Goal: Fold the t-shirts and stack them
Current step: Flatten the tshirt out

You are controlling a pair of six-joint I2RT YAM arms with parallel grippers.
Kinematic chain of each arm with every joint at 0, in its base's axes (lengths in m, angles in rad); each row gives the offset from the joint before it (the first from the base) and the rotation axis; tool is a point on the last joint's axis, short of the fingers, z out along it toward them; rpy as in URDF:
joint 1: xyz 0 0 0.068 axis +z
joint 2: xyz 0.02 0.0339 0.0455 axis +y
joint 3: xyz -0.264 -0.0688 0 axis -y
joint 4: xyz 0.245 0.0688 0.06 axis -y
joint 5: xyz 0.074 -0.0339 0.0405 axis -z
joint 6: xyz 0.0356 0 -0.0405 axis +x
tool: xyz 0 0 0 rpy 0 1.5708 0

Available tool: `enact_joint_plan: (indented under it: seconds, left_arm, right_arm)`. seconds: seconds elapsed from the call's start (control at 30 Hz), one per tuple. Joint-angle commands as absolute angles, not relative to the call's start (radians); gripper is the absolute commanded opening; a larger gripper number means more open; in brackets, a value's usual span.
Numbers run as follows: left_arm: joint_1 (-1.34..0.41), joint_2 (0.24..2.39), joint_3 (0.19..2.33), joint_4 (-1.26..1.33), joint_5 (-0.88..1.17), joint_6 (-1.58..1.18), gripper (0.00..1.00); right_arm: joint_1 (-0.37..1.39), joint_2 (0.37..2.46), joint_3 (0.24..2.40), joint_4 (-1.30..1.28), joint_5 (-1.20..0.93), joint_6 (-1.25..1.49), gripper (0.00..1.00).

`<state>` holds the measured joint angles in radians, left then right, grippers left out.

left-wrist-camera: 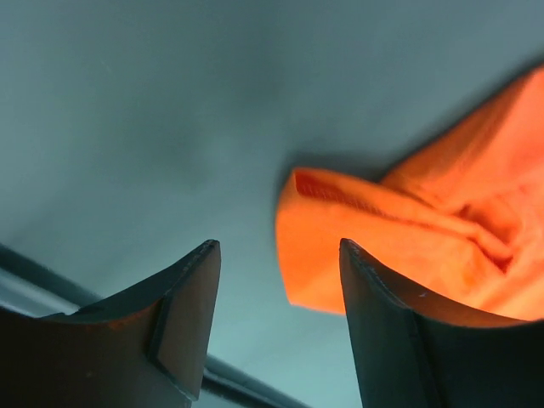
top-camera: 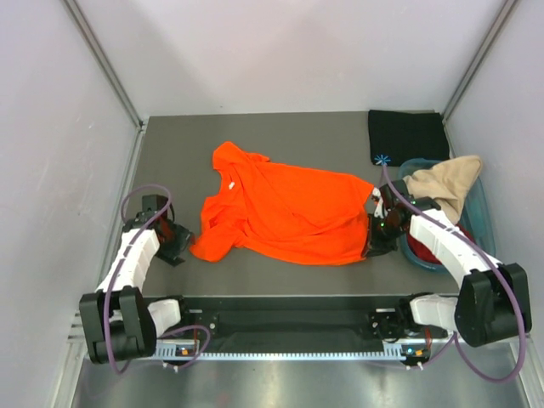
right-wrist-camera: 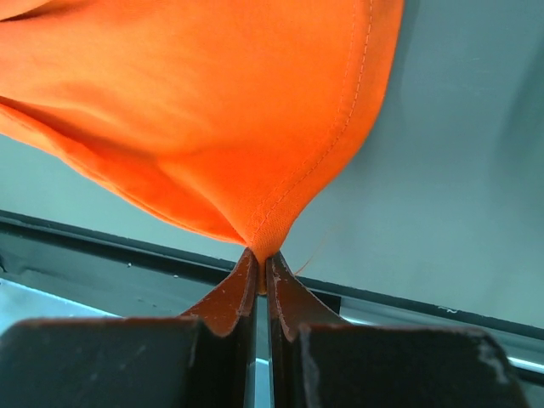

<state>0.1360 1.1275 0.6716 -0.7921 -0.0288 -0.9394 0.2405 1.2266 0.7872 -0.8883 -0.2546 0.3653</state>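
Grey table is carrying an orange t-shirt lying mid-frame, a black t-shirt upper right, and a teal tub sitting at right.

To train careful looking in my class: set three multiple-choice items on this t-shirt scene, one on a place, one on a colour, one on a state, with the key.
1. Where on the table lies the black t-shirt?
A. near left corner
B. middle
C. far right corner

2. What colour is the t-shirt draped over the teal tub?
A. beige
B. green
C. white

3. The right pincer is:
A. open above bare table
B. shut on the orange t-shirt
C. shut on nothing

Key:
1 C, it lies at the back right.
2 A, the beige t-shirt hangs over its rim.
3 B, the wrist view shows it closed on the orange hem.
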Motion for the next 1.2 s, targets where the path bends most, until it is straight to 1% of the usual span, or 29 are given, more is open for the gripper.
enact_joint_plan:
  seconds: [0.0, 0.1, 0.13, 0.23, 0.33, 0.43, 0.47, 0.53, 0.67, 0.8, 0.9, 0.93, 0.97, 1.0, 1.07, 1.17]
  left_arm:
    - [0.164, 1.152, 0.657, -0.664, -0.034, -0.913, 0.60]
    - [0.166, 1.183, 0.655, -0.611, -0.006, -0.891, 0.57]
    - [0.164, 1.186, 0.650, -0.586, -0.005, -0.881, 0.53]
    - [0.164, 1.193, 0.637, -0.572, 0.038, -0.876, 0.50]
    - [0.166, 1.200, 0.623, -0.563, 0.051, -0.873, 0.51]
    - [0.166, 1.207, 0.626, -0.610, 0.029, -0.894, 0.51]
    - [0.166, 1.204, 0.623, -0.617, 0.026, -0.896, 0.57]
    - [0.166, 1.204, 0.617, -0.608, 0.025, -0.896, 0.60]
    - [0.166, 1.259, 0.621, -0.586, 0.029, -0.890, 0.59]
    - [0.166, 1.319, 0.627, -0.549, 0.052, -0.887, 0.56]
    - [0.166, 1.354, 0.634, -0.512, 0.046, -0.868, 0.49]
    - [0.167, 1.370, 0.638, -0.496, 0.046, -0.859, 0.37]
    - [0.166, 1.377, 0.655, -0.491, 0.049, -0.850, 0.32]
    - [0.166, 1.384, 0.666, -0.488, 0.051, -0.842, 0.22]
    - [0.167, 1.403, 0.728, -0.520, 0.061, -0.798, 0.00]
    - [0.164, 1.404, 0.840, -0.601, 0.040, -0.746, 0.00]
  right_arm:
    - [0.249, 1.239, 0.830, -0.865, -0.270, 0.350, 0.00]
    - [0.249, 1.249, 0.836, -0.864, -0.268, 0.347, 0.00]
    - [0.250, 1.252, 0.838, -0.862, -0.267, 0.347, 0.00]
    - [0.249, 1.262, 0.845, -0.864, -0.267, 0.344, 0.00]
    - [0.249, 1.273, 0.853, -0.861, -0.265, 0.344, 0.00]
    - [0.250, 1.284, 0.857, -0.857, -0.267, 0.344, 0.00]
    - [0.249, 1.284, 0.856, -0.856, -0.267, 0.345, 0.00]
    - [0.250, 1.287, 0.853, -0.847, -0.268, 0.348, 0.00]
    - [0.249, 1.295, 0.854, -0.844, -0.278, 0.353, 0.00]
    - [0.249, 1.299, 0.856, -0.841, -0.275, 0.354, 0.00]
    - [0.249, 1.298, 0.856, -0.839, -0.272, 0.357, 0.00]
    - [0.249, 1.299, 0.856, -0.839, -0.270, 0.357, 0.00]
    - [0.250, 1.301, 0.857, -0.839, -0.267, 0.357, 0.00]
    - [0.249, 1.304, 0.856, -0.839, -0.264, 0.356, 0.00]
    - [0.249, 1.308, 0.861, -0.836, -0.262, 0.357, 0.00]
    - [0.247, 1.327, 0.890, -0.836, -0.259, 0.357, 0.00]
